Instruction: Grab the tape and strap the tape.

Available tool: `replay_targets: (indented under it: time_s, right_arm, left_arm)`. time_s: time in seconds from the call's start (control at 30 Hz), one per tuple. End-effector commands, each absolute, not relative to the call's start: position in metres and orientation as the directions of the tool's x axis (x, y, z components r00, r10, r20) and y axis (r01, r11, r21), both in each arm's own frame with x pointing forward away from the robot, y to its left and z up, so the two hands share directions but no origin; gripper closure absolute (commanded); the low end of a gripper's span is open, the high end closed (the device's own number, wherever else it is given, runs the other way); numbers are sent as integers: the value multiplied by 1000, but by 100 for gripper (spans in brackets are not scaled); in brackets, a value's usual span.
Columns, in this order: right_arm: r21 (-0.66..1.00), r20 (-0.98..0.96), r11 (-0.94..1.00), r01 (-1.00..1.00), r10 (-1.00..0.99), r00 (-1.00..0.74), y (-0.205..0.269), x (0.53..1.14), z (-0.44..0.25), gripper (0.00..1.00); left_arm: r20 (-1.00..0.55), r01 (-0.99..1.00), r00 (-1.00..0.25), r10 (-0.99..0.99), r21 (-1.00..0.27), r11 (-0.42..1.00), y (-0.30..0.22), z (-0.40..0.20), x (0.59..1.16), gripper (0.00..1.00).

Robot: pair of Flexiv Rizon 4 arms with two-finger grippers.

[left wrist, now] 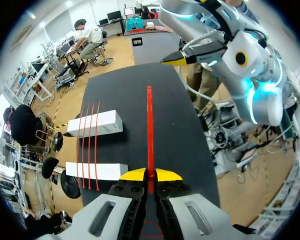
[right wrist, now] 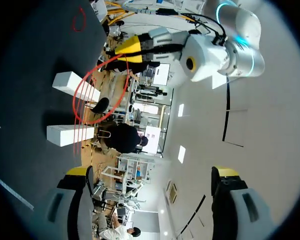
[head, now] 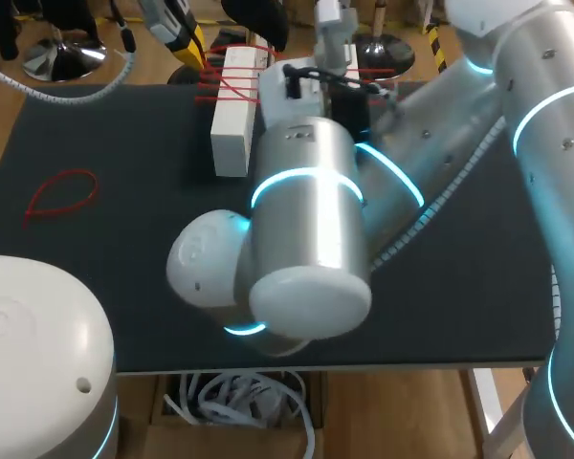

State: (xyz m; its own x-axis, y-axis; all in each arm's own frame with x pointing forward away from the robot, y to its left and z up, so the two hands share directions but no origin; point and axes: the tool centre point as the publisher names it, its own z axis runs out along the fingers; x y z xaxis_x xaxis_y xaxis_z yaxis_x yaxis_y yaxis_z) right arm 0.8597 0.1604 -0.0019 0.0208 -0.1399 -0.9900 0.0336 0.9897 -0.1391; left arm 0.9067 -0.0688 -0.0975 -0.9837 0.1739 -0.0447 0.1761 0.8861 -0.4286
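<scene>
My left gripper is shut on a red band, which hangs slack ahead of it over the black table. In the right wrist view the left gripper holds that band as a wide hanging loop. Beside it lie two white blocks with several red bands stretched across both. My right gripper stands wide open with nothing between its fingers. From the left wrist view it hovers over the table's far end. In the head view the left gripper sits at the back, by the blocks.
A loose red band lies on the black table at the left. My right arm's elbow hangs over the table's middle and hides the second block from the head view.
</scene>
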Motion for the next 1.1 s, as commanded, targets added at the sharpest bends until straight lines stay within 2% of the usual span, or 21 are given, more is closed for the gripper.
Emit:
replay_targets:
  time_s: [0.03,0.6,0.7,1.1]
  right_arm:
    - [-120,-993,992,34,-120,19,142,849,-4,0]
    - [-104,-994,994,17,-105,15,139,849,-5,0]
    - [-104,-994,994,17,-105,15,139,849,-5,0]
    - [-104,-994,994,17,-105,15,139,849,-5,0]
  left_arm:
    - [-42,175,-984,173,-426,888,-69,-97,907,100]
    - [-42,175,-984,173,-426,888,-69,-97,907,100]
    - [6,144,-987,162,-433,890,-62,-110,916,100]
    - [173,-124,-982,-74,-301,945,26,-196,925,100]
